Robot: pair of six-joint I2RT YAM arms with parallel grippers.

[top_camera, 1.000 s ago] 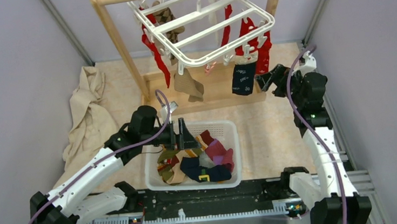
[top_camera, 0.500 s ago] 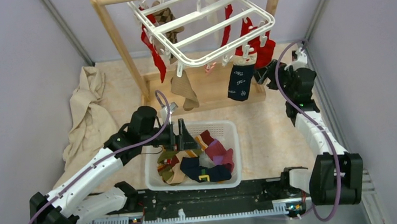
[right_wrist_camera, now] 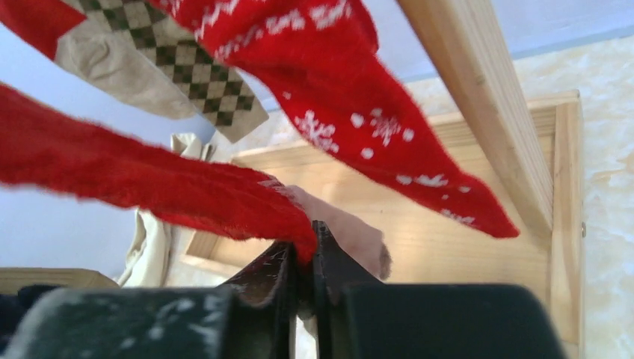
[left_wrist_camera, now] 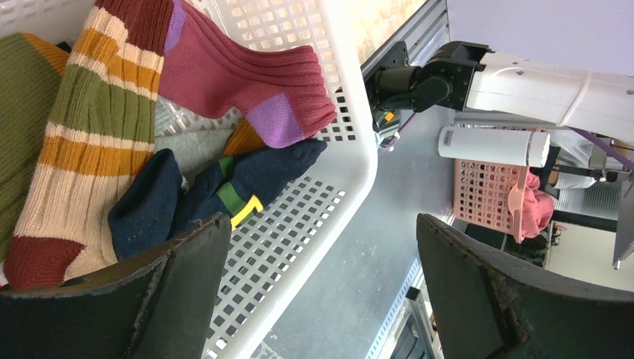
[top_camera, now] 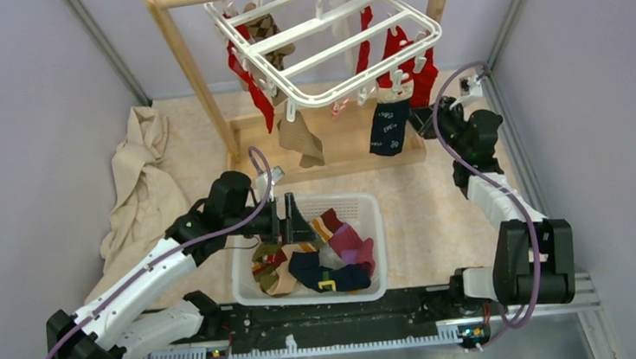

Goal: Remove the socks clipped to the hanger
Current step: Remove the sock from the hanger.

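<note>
The right gripper (right_wrist_camera: pixel 303 250) has its two fingers pressed together on the toe end of a plain red fleecy sock (right_wrist_camera: pixel 149 187), which stretches away to the left in the wrist view. Just behind the fingertips shows the toe of a pale pink-tan sock (right_wrist_camera: pixel 355 238). Above it hangs a red sock with white snowflakes (right_wrist_camera: pixel 359 112), and higher up is a brown argyle sock (right_wrist_camera: pixel 187 75). A slanted wooden post (right_wrist_camera: pixel 478 112) of the drying frame stands close on the gripper's right, toward the far right corner of the worktop.

These socks are clipped under a white plastic slatted hanger (top_camera: pixel 325 101). It hangs tilted from the wooden frame's crossbar at the far edge. A navy sock with pale markings (top_camera: pixel 389 127) and a tan sock (top_camera: pixel 300 139) dangle from its near side.

The left gripper (left_wrist_camera: pixel 321 299) is spread wide and holds nothing. It hovers over a white perforated plastic basket (left_wrist_camera: pixel 351 149) at the middle of the near edge. Inside the basket lie a green, orange and cream striped sock (left_wrist_camera: pixel 82 134), a magenta ribbed sock with a purple heel (left_wrist_camera: pixel 239 82) and dark navy socks with green and yellow patches (left_wrist_camera: pixel 247 179). A crumpled beige cloth (top_camera: pixel 137 187) lies along the left edge.
</note>
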